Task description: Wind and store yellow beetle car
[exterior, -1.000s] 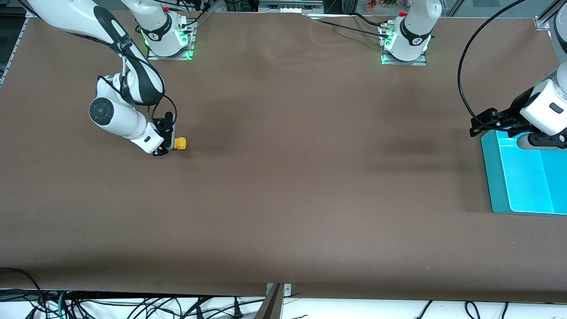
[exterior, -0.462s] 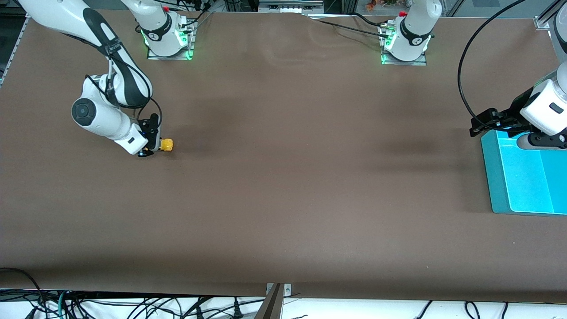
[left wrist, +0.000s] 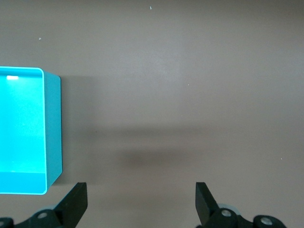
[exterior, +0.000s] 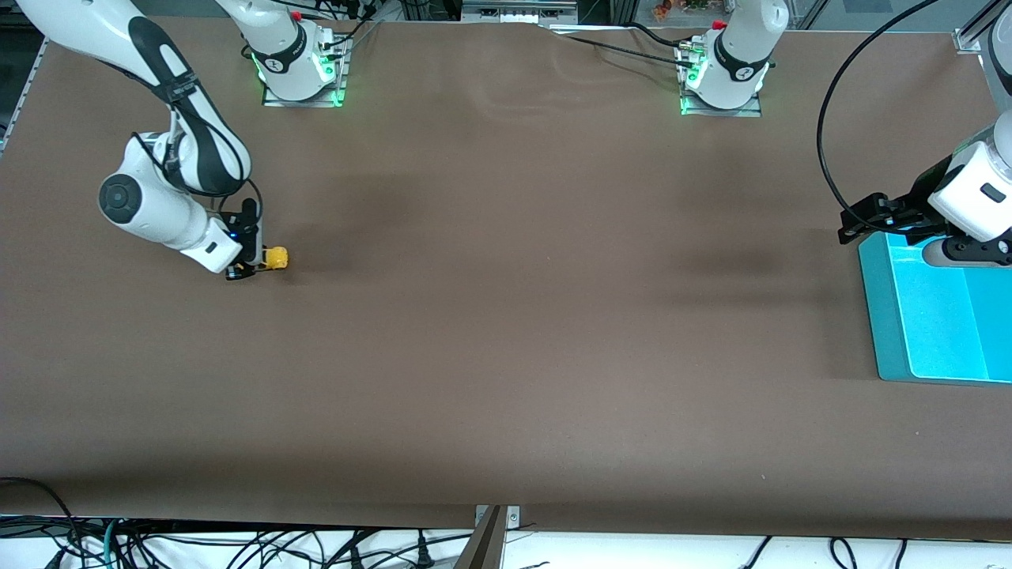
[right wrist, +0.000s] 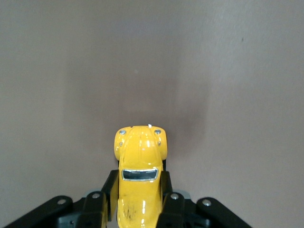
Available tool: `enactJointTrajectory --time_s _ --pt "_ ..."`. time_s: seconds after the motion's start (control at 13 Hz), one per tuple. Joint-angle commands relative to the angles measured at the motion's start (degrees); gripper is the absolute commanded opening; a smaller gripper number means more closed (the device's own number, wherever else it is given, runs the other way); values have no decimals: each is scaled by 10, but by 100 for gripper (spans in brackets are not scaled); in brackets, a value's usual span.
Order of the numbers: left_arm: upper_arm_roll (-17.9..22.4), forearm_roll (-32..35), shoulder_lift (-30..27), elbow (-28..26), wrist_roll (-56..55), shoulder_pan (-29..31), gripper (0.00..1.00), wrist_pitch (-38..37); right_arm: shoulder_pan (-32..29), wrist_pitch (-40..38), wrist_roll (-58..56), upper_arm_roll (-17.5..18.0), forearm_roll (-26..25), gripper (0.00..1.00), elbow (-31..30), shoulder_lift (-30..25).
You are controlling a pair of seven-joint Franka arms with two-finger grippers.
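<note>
The yellow beetle car (exterior: 276, 258) is on the brown table near the right arm's end, gripped at its sides by my right gripper (exterior: 254, 263). In the right wrist view the car (right wrist: 139, 175) sits between the two black fingers (right wrist: 107, 190), its nose pointing away from the wrist, wheels at the table. My left gripper (exterior: 866, 219) is open and empty, waiting over the table beside the teal bin (exterior: 933, 316). Its fingertips (left wrist: 76, 202) stand wide apart in the left wrist view, with nothing between them.
The teal bin (left wrist: 28, 133) stands at the left arm's end of the table. The two arm bases (exterior: 300, 63) stand along the table's edge farthest from the front camera. Cables hang below the edge nearest that camera.
My right gripper has dragged the yellow beetle car along the table toward the right arm's end. The left arm has not moved.
</note>
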Motion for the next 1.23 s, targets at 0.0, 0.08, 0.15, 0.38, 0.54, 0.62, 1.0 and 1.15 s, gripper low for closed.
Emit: enactJointTrajectory --time_s 0.0,0.08,0.15,0.38,0.54,0.62,1.0,1.15 --pt "-3 -11 6 14 5 5 100 -5 -17 7 -46 -26 6 37 -16 10" --pt "-3 -11 6 14 5 5 100 -5 -25 6 -47 -29 6 37 -16 10" --pt "-3 -11 6 14 5 5 100 -5 -38 6 -47 -33 6 37 -15 12" --pt "-3 -11 9 14 6 6 100 -5 -49 14 -54 -67 6 37 -15 26" --pt "-3 -11 14 13 9 5 100 -5 -66 17 -68 -69 6 37 -15 27" --pt "-4 -11 21 13 10 3 100 -8 -68 17 -75 -71 6 37 -15 27" --pt "-6 -9 47 11 302 5 100 -9 -68 12 -61 -77 7 53 -10 25" --pt "-6 -3 64 9 361 4 100 -8 -67 11 -52 -71 7 100 -5 18"
